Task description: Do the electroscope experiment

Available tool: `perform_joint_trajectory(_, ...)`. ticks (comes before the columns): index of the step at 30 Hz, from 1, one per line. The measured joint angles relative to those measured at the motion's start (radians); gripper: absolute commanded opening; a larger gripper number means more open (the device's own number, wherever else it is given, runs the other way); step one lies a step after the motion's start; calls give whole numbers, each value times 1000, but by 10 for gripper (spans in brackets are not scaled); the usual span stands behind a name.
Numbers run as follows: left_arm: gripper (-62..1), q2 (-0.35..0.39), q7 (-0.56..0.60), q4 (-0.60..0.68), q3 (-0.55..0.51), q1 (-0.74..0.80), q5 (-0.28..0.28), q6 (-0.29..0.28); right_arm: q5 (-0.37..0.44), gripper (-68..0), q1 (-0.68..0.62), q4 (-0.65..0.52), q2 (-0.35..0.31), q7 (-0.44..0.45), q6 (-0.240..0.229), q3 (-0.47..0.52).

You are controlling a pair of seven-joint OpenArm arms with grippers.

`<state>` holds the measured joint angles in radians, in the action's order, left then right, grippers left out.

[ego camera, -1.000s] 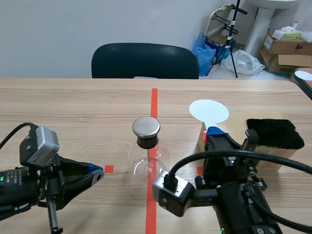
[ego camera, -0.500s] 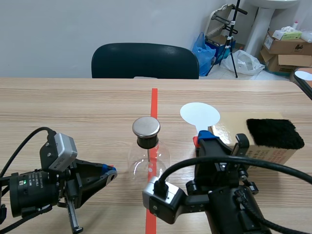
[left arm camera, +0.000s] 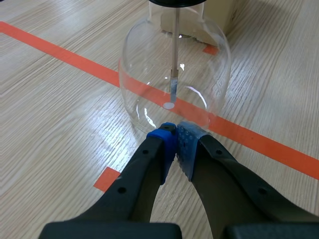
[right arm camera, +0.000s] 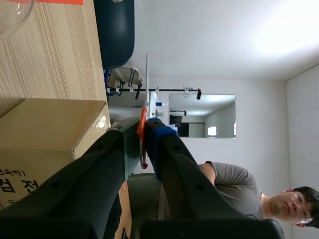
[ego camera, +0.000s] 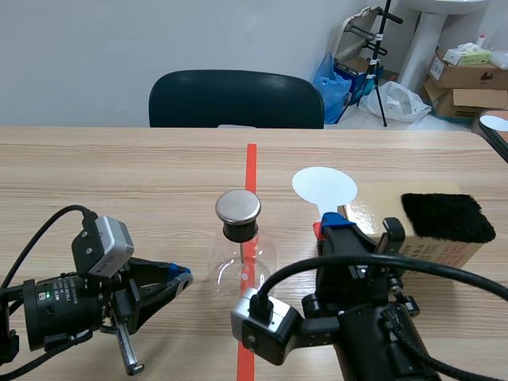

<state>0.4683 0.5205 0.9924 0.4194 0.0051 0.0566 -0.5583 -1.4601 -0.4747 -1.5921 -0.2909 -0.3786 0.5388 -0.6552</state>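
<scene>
Right end effector [right arm camera: 143,124] pinches the white round paddle [ego camera: 324,186]; the clear glass electroscope flask [ego camera: 240,255] stands mid-bench, its metal cap [ego camera: 238,206] near, toward the left edge from the paddle. Left end effector [left arm camera: 175,135], closed empty, sits beside the flask.

left hand [ego camera: 184,277]: moved across the table [ego camera: 119,175] toward the glass flask [ego camera: 242,258], its closed tips now just short of the glass | right hand [ego camera: 329,230]: shifted sideways toward the flask, away from the box [ego camera: 421,238], taking the pinched white disc [ego camera: 324,185] with it | last half second: only slight drift
</scene>
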Motion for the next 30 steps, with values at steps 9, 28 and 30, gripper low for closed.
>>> perform_joint_trajectory(9, -580, 0, 0, 0, 0, 0, 0, 0, 0, -667, 0, 0, 0, 8, 0, 0)
perform_joint_trajectory(28, -580, 0, 0, 0, 0, 0, 0, 0, 0, -667, 0, 0, 0, 11, 0, 0)
perform_joint_trajectory(30, -580, 0, 0, 0, 0, 0, 0, 0, 0, -667, 0, 0, 0, 11, 0, 0)
